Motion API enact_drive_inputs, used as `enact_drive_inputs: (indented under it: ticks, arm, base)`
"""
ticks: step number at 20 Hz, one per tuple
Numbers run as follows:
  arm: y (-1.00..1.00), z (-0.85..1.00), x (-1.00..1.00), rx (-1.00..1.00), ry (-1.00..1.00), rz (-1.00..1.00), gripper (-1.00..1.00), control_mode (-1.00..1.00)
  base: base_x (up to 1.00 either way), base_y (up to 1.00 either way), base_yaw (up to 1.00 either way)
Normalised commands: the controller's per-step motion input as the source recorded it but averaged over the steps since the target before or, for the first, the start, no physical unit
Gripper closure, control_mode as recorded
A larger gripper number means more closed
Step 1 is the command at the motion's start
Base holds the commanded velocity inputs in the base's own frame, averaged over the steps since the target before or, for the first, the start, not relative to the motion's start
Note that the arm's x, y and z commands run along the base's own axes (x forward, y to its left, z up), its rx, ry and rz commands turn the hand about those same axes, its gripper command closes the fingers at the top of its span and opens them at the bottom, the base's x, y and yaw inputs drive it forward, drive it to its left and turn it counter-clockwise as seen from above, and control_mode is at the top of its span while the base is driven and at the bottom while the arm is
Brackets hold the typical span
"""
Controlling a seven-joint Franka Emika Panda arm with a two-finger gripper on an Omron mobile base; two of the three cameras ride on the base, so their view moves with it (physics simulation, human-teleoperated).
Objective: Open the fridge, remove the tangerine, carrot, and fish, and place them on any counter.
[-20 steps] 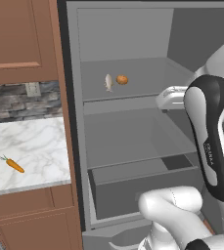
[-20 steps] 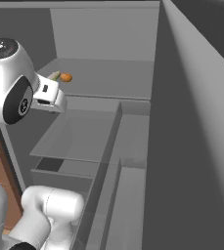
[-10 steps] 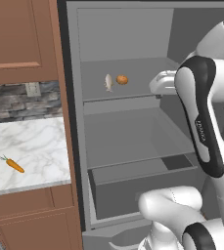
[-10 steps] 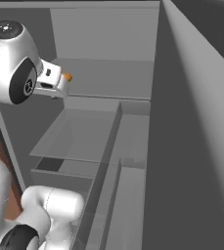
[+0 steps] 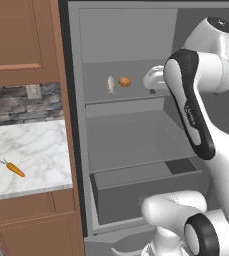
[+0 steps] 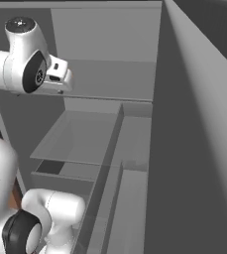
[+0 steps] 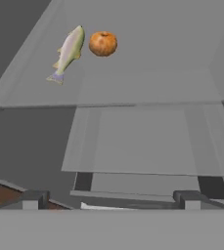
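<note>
The fish [image 5: 110, 84] and the tangerine [image 5: 125, 81] lie side by side, close but not touching, on an upper shelf of the open fridge [image 5: 131, 125], and in the hand view we see them from above: the fish [image 7: 68, 52] to the left, the tangerine [image 7: 102, 43] just beside its head end. The carrot [image 5: 14, 169] already rests on the counter [image 5: 31, 155], to the left of the fridge, so we judge one of the three items delivered and two still to fetch. What has changed over the last second is the arm: in the left base view its hand has risen from below the shelf's level to that level and swung leftward toward the two items, and in the right base view the wrist has lifted likewise and now covers the spot where the tangerine showed a moment ago. The gripper [image 7: 111, 200] is empty, its fingers spread as wide as they go, and has stayed so throughout. The items themselves have not moved. We read this as the approach for the second pick; the hand is still well short of both, to their right along the shelf, and we cannot tell which it will go for. The fish, slim and lying flat, looks the harder one to grasp cleanly.
</note>
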Motion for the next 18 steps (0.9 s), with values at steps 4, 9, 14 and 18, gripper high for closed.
enact_drive_inputs:
  ticks: [4,9,14,18]
  arm:
    - [0.19,-0.26,0.63,-0.04,0.0,0.0,-1.0,-1.0]
    - [0.15,-0.18,0.6,-0.04,0.0,0.0,-1.0,-1.0]
    - [0.1,0.0,0.61,0.0,0.0,0.0,-1.0,-1.0]
    - [0.12,0.0,0.65,0.0,0.0,0.0,-1.0,-1.0]
  base:
    - [0.0,0.0,0.0]
    - [0.0,0.0,0.0]
    - [0.0,0.0,0.0]
    - [0.0,0.0,0.0]
